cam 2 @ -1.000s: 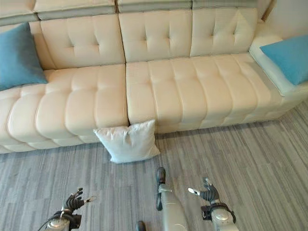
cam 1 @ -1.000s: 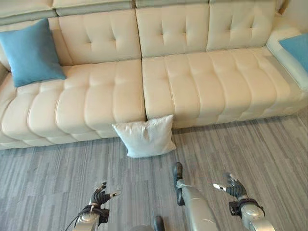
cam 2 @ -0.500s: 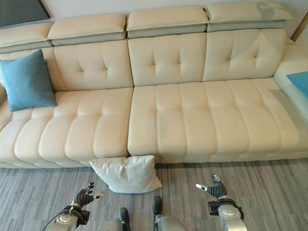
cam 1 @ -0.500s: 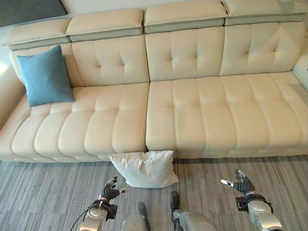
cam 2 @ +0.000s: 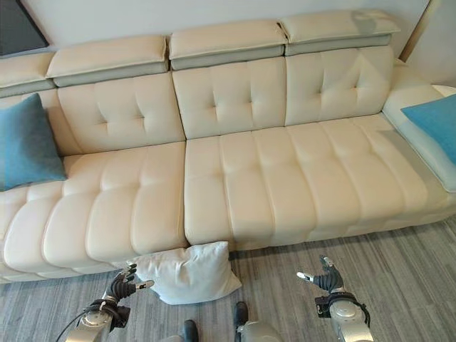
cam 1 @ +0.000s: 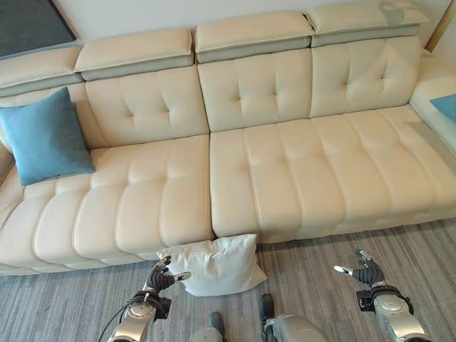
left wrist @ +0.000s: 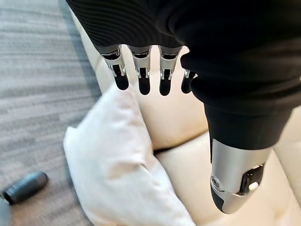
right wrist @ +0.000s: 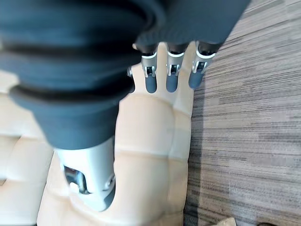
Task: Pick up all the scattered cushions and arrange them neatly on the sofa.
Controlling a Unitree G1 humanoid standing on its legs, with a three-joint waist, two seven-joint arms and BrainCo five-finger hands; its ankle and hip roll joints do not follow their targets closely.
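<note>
A white cushion (cam 1: 214, 263) lies on the grey floor, leaning against the front of the cream sofa (cam 1: 285, 171). A blue cushion (cam 1: 44, 135) stands against the sofa's left end, and another blue cushion (cam 2: 436, 122) rests on the right corner section. My left hand (cam 1: 158, 279) hovers low just left of the white cushion (left wrist: 122, 160), fingers relaxed and holding nothing. My right hand (cam 1: 363, 271) hangs over the floor to the cushion's right, also open and apart from it.
The sofa's long seat (cam 2: 271, 185) between the blue cushions is bare. Grey striped carpet (cam 1: 427, 256) runs along the sofa front. A dark panel (cam 1: 28, 25) hangs on the wall at the upper left.
The camera has moved, so the sofa and white cushion sit differently in view. My left hand now stands closer to the white cushion's left edge. Both hands stay open.
</note>
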